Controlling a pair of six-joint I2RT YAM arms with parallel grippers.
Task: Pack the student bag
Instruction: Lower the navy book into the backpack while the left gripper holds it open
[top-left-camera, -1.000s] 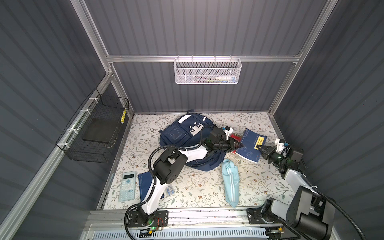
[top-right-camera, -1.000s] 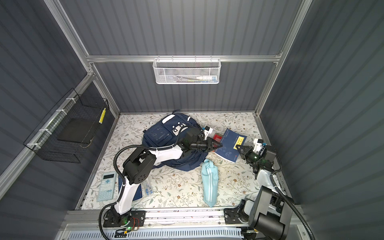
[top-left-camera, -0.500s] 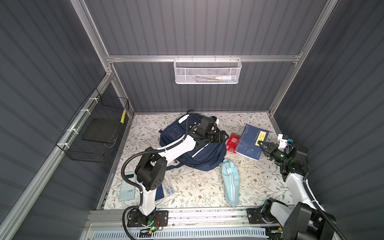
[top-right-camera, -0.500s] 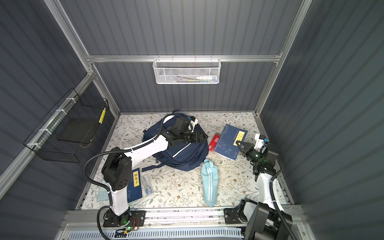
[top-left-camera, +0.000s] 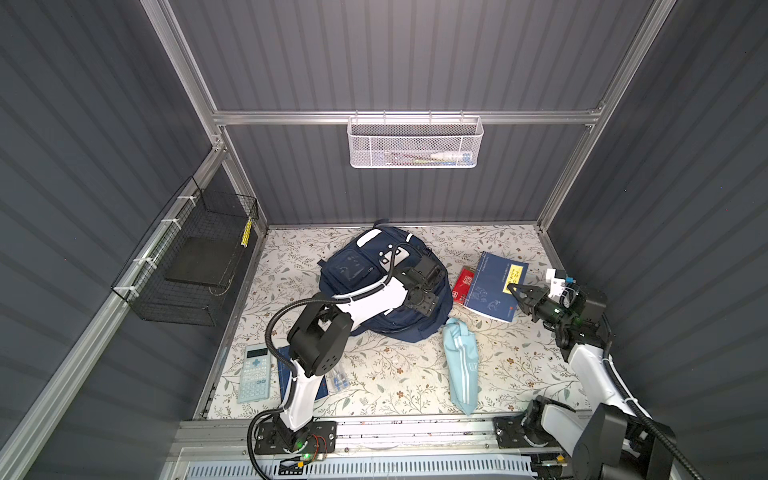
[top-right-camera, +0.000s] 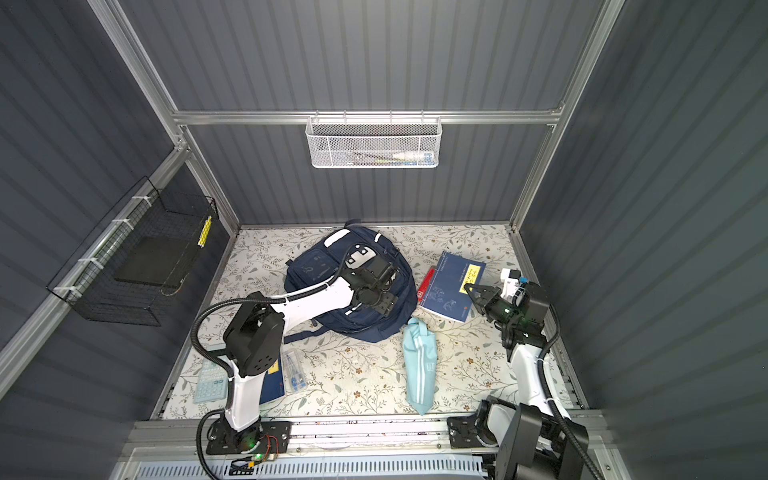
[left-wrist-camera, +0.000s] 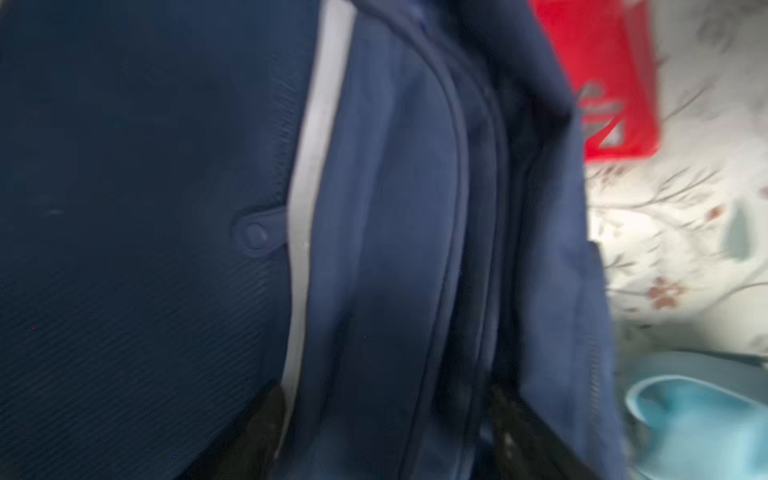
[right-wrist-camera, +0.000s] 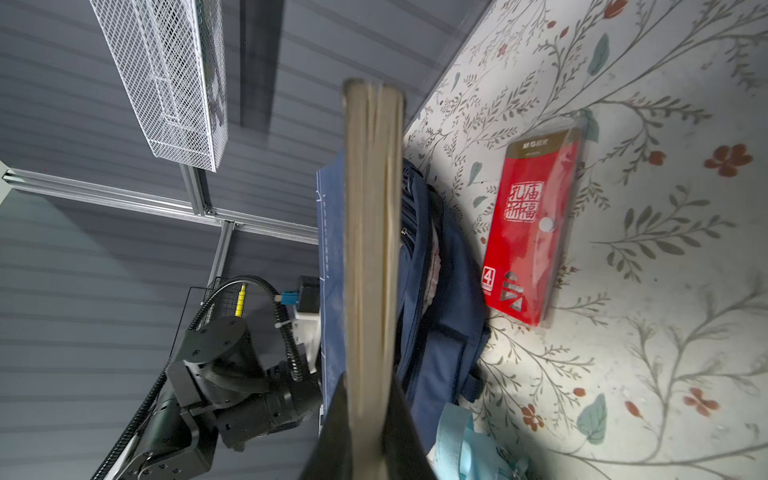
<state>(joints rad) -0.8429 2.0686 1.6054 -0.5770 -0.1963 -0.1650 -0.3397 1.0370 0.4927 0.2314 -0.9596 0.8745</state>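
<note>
Student bag (top-left-camera: 353, 270) lies under your left gripper (left-wrist-camera: 388, 432), jaws parted, probably to open its zip; your right gripper (top-left-camera: 513, 289) clamps the book (top-left-camera: 486, 291) between its jaws for insertion.

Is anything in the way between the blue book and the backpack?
Yes. The red packet lies flat on the table between the blue book, which the right gripper holds up, and the backpack. The left gripper also sits over the backpack's side facing the book.

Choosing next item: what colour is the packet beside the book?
Red packet, clearest in right wrist view.
</note>
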